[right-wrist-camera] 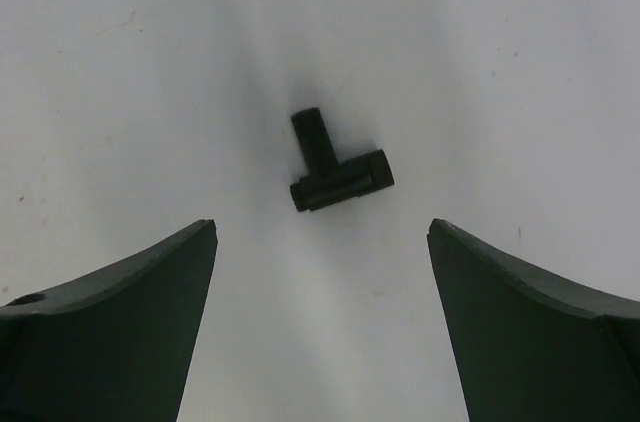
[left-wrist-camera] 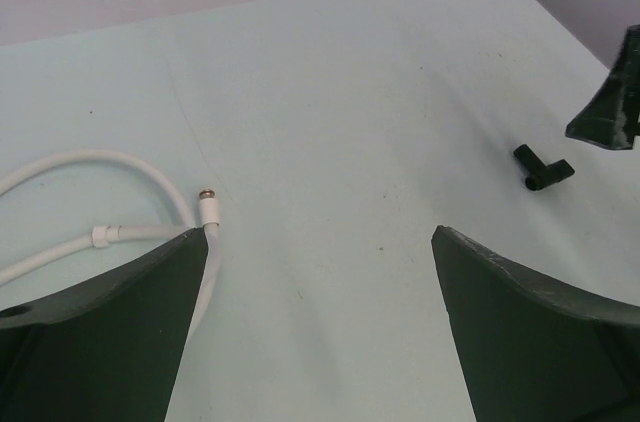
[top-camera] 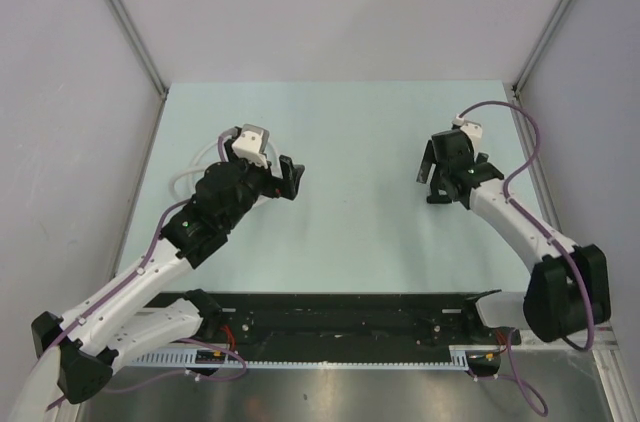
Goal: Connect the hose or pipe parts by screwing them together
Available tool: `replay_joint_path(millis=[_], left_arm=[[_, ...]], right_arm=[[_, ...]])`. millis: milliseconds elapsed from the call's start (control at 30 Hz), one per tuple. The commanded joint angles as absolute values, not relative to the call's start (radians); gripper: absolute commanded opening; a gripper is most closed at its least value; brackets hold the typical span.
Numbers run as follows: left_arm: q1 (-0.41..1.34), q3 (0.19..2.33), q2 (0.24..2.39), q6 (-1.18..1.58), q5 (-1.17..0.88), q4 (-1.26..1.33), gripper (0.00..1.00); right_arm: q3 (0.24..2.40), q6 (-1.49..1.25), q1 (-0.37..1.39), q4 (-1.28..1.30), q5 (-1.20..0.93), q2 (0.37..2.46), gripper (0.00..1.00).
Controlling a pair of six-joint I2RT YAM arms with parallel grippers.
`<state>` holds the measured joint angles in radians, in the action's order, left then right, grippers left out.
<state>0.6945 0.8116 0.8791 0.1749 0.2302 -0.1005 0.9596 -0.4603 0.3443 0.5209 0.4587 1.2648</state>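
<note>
**Both end effectors spread wide and holding nothing, tubing by the left edge**

Along the near edge of the counter [top-camera: 350, 122], a black rail [top-camera: 350, 320] is running between the two arm bases. From there the left arm [top-camera: 130, 287] is reaching up and inward. The right arm [top-camera: 520, 224] is angling in from the near right corner, with a purple cable [top-camera: 530, 152] looping off its wrist.

The left end effector [left-wrist-camera: 320, 234] is hanging over the left half of the counter, about midway between the near and far edges. Its jaws are standing wide apart with only bare counter between them. The white flexible tubing [left-wrist-camera: 110, 154] is lying just off its left finger, close to the counter's left edge. One loop is arcing across the surface, and a second run is carrying a small white inline connector [left-wrist-camera: 100, 236]. The tubing's end, a silvery-white screw fitting [left-wrist-camera: 208, 206] with a brassy tip, is resting on the counter right at the tip of that finger. Whether the two are touching is not clear.

The right end effector [right-wrist-camera: 321, 224] is hovering over the right half, also fully spread and gripping nothing. A black T-shaped fitting [right-wrist-camera: 335, 170] is lying flat on the counter just ahead of the gap between its fingers, apart from both. It is well apart from the tubing.

Beyond the far edge, grey wall panels [top-camera: 350, 12] are closing in the cell.
</note>
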Motion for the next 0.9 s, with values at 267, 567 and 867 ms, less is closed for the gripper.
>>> replay_joint_path(millis=[267,567,867], left_arm=[[0.696,0.854,0.862,0.183,0.23,-0.098,1.0],[0.696,0.857,0.873,0.186,0.218,-0.1,1.0],[0.696,0.857,0.877,0.186,0.216,-0.101,1.0]], right_arm=[[0.991,-0.296,0.071,0.281,0.107,1.616,0.65],[1.019,-0.325,0.066,0.267,-0.05,1.716,0.59],[1.019,-0.419,0.198,0.301,-0.1,1.695,0.5]])
